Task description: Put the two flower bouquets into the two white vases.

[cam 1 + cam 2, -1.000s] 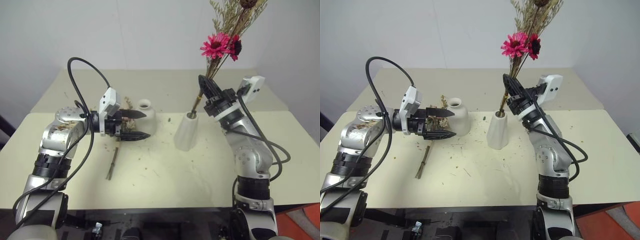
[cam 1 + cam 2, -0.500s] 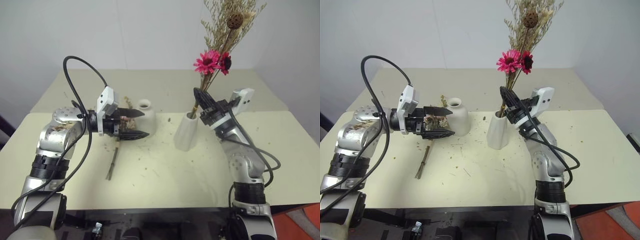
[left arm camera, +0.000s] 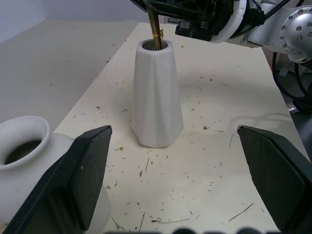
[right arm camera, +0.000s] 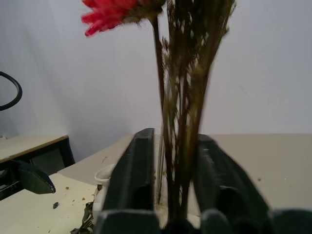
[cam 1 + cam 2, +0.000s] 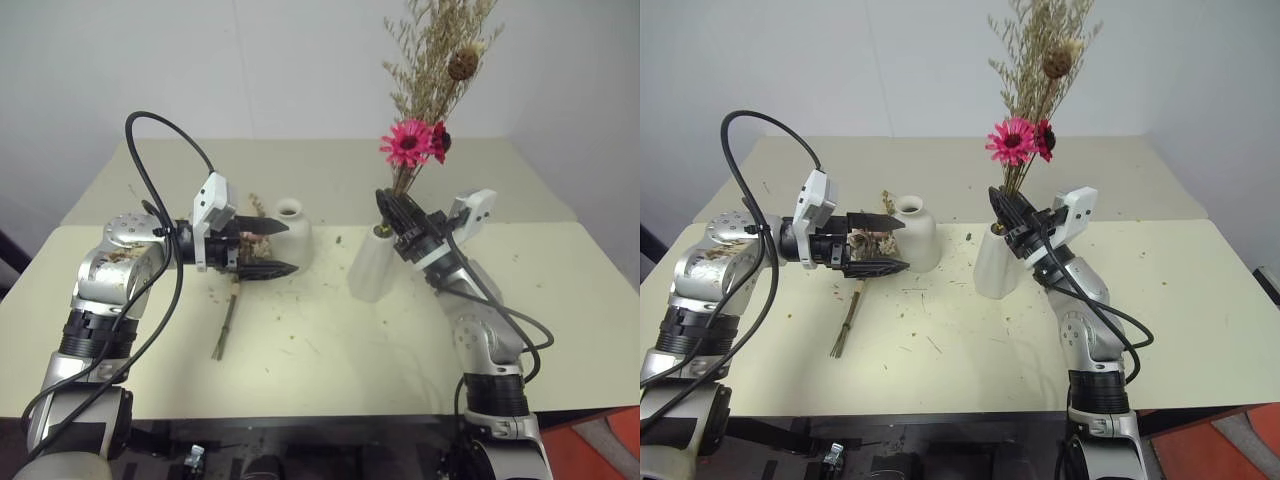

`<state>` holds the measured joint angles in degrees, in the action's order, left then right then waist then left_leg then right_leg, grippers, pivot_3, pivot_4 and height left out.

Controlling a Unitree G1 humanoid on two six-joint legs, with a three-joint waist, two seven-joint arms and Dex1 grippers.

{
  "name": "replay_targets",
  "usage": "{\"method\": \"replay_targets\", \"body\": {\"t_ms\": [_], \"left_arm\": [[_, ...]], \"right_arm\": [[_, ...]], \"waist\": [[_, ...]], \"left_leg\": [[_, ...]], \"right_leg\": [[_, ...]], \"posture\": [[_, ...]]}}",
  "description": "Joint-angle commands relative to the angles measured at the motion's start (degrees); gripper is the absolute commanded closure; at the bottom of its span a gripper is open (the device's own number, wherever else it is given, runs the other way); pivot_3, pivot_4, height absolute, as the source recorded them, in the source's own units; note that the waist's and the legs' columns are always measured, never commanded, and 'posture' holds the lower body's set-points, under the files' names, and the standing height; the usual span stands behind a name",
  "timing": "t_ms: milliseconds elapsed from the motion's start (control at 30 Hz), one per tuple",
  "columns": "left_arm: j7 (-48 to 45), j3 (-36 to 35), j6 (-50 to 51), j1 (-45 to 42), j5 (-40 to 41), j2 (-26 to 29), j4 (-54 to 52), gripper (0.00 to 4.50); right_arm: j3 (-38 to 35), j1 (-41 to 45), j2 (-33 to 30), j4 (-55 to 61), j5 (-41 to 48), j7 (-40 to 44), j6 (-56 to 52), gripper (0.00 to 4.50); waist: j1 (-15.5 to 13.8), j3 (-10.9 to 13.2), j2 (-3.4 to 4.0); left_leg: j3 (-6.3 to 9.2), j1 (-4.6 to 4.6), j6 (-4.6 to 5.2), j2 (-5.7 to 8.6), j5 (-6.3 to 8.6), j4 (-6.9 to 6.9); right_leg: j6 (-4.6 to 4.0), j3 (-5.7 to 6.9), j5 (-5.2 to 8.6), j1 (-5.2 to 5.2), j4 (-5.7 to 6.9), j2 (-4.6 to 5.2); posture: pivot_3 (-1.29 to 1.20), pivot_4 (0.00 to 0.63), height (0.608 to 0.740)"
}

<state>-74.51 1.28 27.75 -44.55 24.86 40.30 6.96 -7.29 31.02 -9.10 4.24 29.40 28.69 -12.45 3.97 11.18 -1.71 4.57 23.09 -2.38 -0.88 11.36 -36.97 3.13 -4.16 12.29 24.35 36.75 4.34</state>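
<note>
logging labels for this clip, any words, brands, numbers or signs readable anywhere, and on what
No readable text in any view.
Cone vase: plain white, no mark.
Round vase: plain white, no mark.
Tall bouquet: no tag.
Bouquet on the table: no tag.
Left gripper and right gripper: no lettering to make out on the black fingers or white housings.
</note>
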Motion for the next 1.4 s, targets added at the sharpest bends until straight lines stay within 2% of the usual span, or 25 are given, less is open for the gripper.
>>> {"method": "replay_targets", "body": {"t_ms": [33, 167, 200, 233, 500, 633, 900, 1000, 1100, 1200, 1300, 1400], "left_arm": [[0.11, -1.50, -0.02, -0.51, 1.05, 0.83, -1.59, 0.00], [-0.07, -1.59, -0.23, -0.53, 1.09, 0.85, -1.42, 0.00], [-0.01, -1.55, -0.13, -0.55, 1.03, 0.89, -1.40, 0.00], [0.06, -1.52, -0.12, -0.57, 0.95, 0.91, -1.39, 0.00], [0.47, -1.75, 0.43, -0.68, 1.01, 1.19, -1.29, 0.00], [0.62, -2.10, 0.78, -0.30, 1.31, 1.33, -1.51, 0.00], [1.80, -3.56, 2.92, 1.56, 2.36, 3.23, -3.11, 0.00], [3.70, -4.19, 4.78, 2.78, 2.52, 4.24, -4.75, 0.00], [10.72, -5.46, 10.32, 5.69, 1.39, 6.15, -10.68, 0.00], [18.69, -6.35, 21.22, 7.04, 2.12, 7.51, -15.93, 0.00], [24.57, -7.28, 28.89, 11.20, 2.33, 8.85, -23.06, 0.00], [33.29, -7.18, 37.84, 15.04, 0.86, 7.86, -30.35, 0.00]], "right_arm": [[0.04, 0.19, -0.29, 2.19, -0.02, 0.63, 2.02, 1.87], [0.23, -0.31, -0.69, 2.56, -0.22, 1.11, 1.88, 0.41], [0.31, -0.47, -0.79, 2.66, -0.46, 1.01, 1.85, 0.11], [0.47, -0.66, -1.05, 2.81, -0.79, 1.06, 1.78, 0.05], [2.44, -3.53, -7.55, 6.33, -6.24, 0.87, -0.42, 0.05], [0.90, -5.43, -12.70, 9.25, -4.90, 3.94, -1.63, 0.05], [-4.66, -12.40, -28.78, 18.76, 2.91, 13.50, -11.88, 0.05], [-5.37, -15.53, -34.73, 21.70, 3.07, 16.04, -14.76, 0.05], [-9.75, -20.66, -41.76, 27.68, 6.20, 19.98, -18.48, 0.05], [-12.63, -19.55, -44.06, 32.11, 13.02, 17.22, -25.00, 0.05], [-11.16, -16.39, -47.17, 35.54, 17.43, 15.57, -30.87, 0.05], [-5.81, -10.07, -49.00, 37.19, 19.46, 14.46, -34.90, 0.05]], "waist": [[0.01, 0.00, 0.00], [-0.01, 0.00, 0.00], [-0.01, 0.00, 0.00], [-0.01, 0.00, 0.00], [-0.08, 0.00, 0.00], [-0.08, 0.00, 0.00], [-0.29, 0.00, -0.01], [-0.25, 0.00, -0.02], [-0.50, 0.00, -0.02], [-0.29, 0.02, -0.05], [-0.11, 0.02, -0.05], [-0.05, 0.02, -0.07]], "left_leg": [[0.00, 0.00, 0.00, 0.00, 0.00, 0.00], [0.00, 0.00, 0.00, 0.00, 0.00, 0.00], [0.00, 0.00, 0.00, 0.00, 0.00, 0.00], [0.00, 0.00, 0.00, 0.00, 0.00, 0.00], [0.00, 0.02, 0.00, 0.01, 0.00, 0.00], [0.00, 0.02, 0.00, 0.00, 0.00, 0.00], [0.00, 0.04, 0.00, 0.01, 0.00, 0.01], [-0.02, -0.01, 0.01, 0.00, 0.00, 0.00], [-0.01, -0.02, 0.00, 0.00, 0.00, 0.00], [-0.02, -0.01, 0.01, -0.01, 0.01, 0.00], [-0.01, -0.11, 0.01, -0.02, 0.01, -0.01], [-0.04, -0.17, 0.00, -0.03, 0.01, 0.01]], "right_leg": [[0.00, 0.00, 0.00, 0.00, 0.00, 0.00], [0.00, 0.00, 0.00, 0.00, 0.00, 0.00], [0.00, 0.00, 0.00, 0.00, 0.00, 0.00], [0.00, 0.00, 0.00, 0.00, 0.00, 0.00], [0.04, 0.00, 0.03, 0.00, -0.02, 0.01], [0.17, 0.01, 0.11, 0.00, -0.03, 0.00], [0.31, 0.01, 0.21, -0.02, -0.06, 0.02], [0.36, 0.00, 0.24, -0.06, -0.05, 0.02], [0.41, -0.01, 0.32, -0.07, -0.06, 0.03], [0.42, -0.02, 0.36, -0.09, -0.05, 0.03], [0.42, -0.02, 0.37, -0.16, -0.04, 0.02], [0.41, -0.04, 0.39, -0.18, -0.06, 0.02]], "posture": [[0.00, 0.150, 0.740], [0.00, 0.150, 0.740], [0.00, 0.150, 0.740], [0.00, 0.150, 0.740], [0.00, 0.150, 0.740], [0.00, 0.150, 0.740], [0.00, 0.150, 0.740], [0.00, 0.150, 0.740], [0.00, 0.150, 0.740], [0.00, 0.150, 0.740], [0.00, 0.150, 0.740], [0.00, 0.150, 0.740]]}}
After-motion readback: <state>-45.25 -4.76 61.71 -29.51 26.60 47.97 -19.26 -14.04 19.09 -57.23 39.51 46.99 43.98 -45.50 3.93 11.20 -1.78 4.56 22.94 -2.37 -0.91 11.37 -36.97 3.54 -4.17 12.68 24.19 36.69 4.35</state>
